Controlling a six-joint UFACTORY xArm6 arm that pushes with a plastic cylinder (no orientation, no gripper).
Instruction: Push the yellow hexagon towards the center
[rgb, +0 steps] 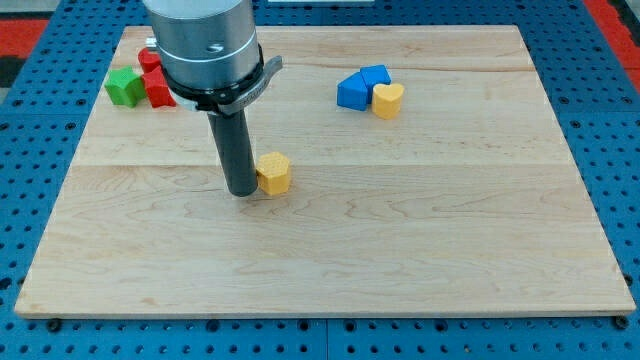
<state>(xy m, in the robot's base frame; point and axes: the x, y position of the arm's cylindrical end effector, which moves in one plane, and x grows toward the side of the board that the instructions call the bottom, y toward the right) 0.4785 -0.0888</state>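
The yellow hexagon lies on the wooden board, left of the board's middle. My tip stands on the board right against the hexagon's left side, touching it or nearly so. The rod rises from there to the arm's grey body at the view's top.
A green block and red blocks sit at the board's top left, partly behind the arm. Two blue blocks and a yellow heart-shaped block cluster at the top, right of centre. Blue pegboard surrounds the board.
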